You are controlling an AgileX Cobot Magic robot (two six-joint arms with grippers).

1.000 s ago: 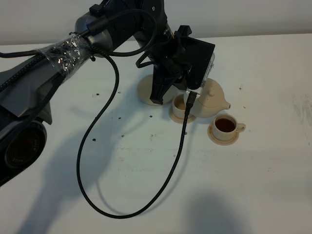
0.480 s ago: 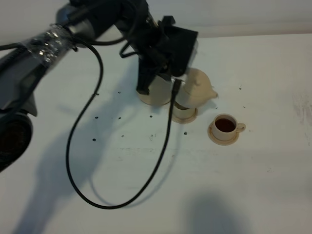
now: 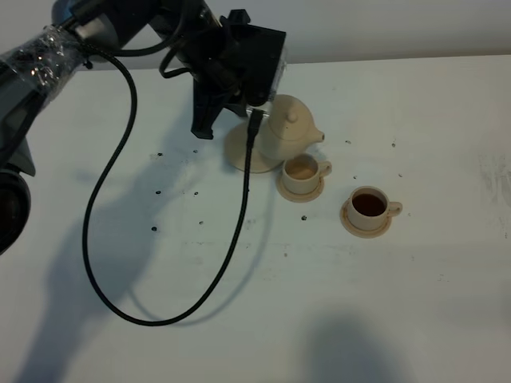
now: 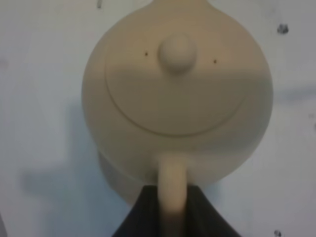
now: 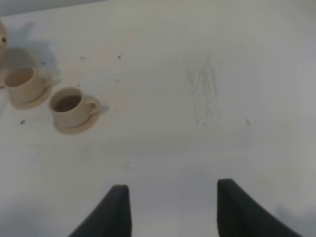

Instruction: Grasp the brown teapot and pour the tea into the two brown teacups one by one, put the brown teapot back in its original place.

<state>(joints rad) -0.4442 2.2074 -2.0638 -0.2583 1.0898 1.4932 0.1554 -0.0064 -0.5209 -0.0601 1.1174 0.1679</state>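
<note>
- The right claw (image 5: 173,186) hovers over the bare white bench (image 5: 148,54), fingers apart with nothing between them. Both cups lie well away from it.
- A black cable (image 3: 152,322) trails from the left arm in a loop on the bench.
- The teacup of dark tea (image 3: 370,206) sits on its own saucer, well beyond the spout from the left claw (image 4: 173,190).
- The teacup of pale tea (image 3: 303,170) stands on its saucer just beside the pot's spout end.
- The brown teapot (image 4: 177,94) is upright, lid knob up. Its handle-to-spout line runs straight out from the left claw, spout pointing away.
- The left claw is clamped on the loop handle.
- The large saucer (image 3: 239,157) lies under the pot, on the claw's side. I cannot tell whether the pot touches it.
</note>
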